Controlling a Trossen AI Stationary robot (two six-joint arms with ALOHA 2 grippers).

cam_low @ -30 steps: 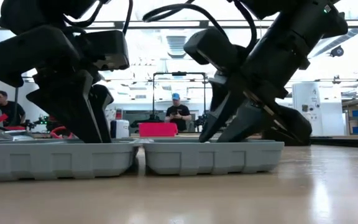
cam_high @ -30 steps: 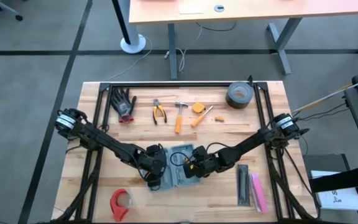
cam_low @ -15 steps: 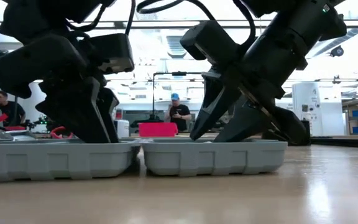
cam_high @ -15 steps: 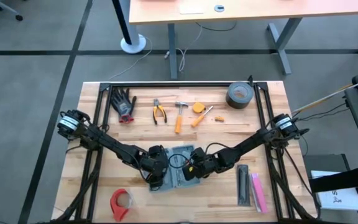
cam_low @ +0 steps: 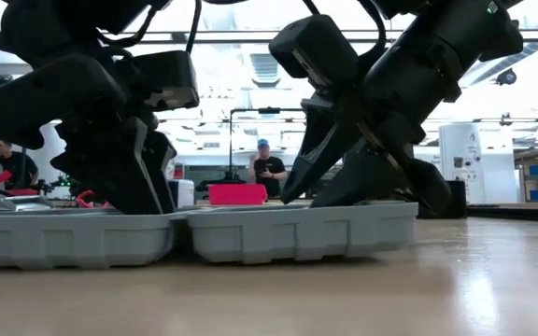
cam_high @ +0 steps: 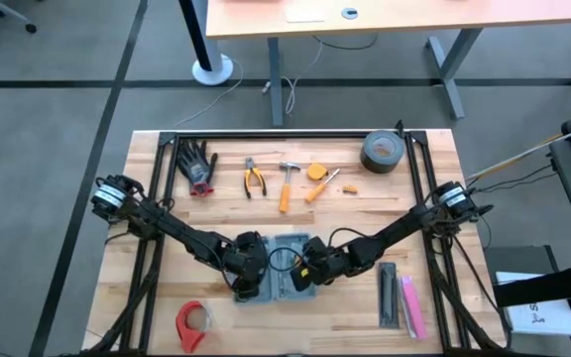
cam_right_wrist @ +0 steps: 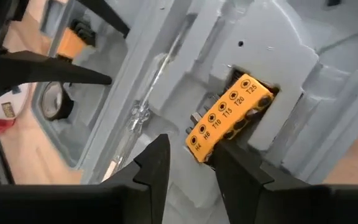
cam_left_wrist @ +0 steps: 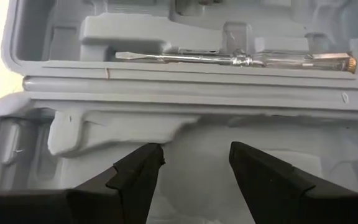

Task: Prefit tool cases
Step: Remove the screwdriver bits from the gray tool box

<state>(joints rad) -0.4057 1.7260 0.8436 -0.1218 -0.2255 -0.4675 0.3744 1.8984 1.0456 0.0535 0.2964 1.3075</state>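
At tabletop's near middle: I see open tool case [cam_high: 284,268].
Left fingers [cam_left_wrist: 140,171]: spread, empty, inside tray.
Right fingers [cam_right_wrist: 156,163]: parted beside orange bit holder [cam_right_wrist: 229,117], grip unclear.

case [cam_left_wrist: 185,152]: matt grey moulded plastic | screwdriver [cam_left_wrist: 229,59]: shiny metal shaft, clear handle | table [cam_high: 345,213]: pale wood planks

Along the far tabletop [cam_high: 167,268] edge lie gloves [cam_high: 197,165], pliers [cam_high: 254,178], a hammer [cam_high: 286,184] and a tape roll [cam_high: 382,152]. Red tape [cam_high: 192,322] sits near the front; black [cam_high: 389,294] and pink [cam_high: 411,306] bars lie right.
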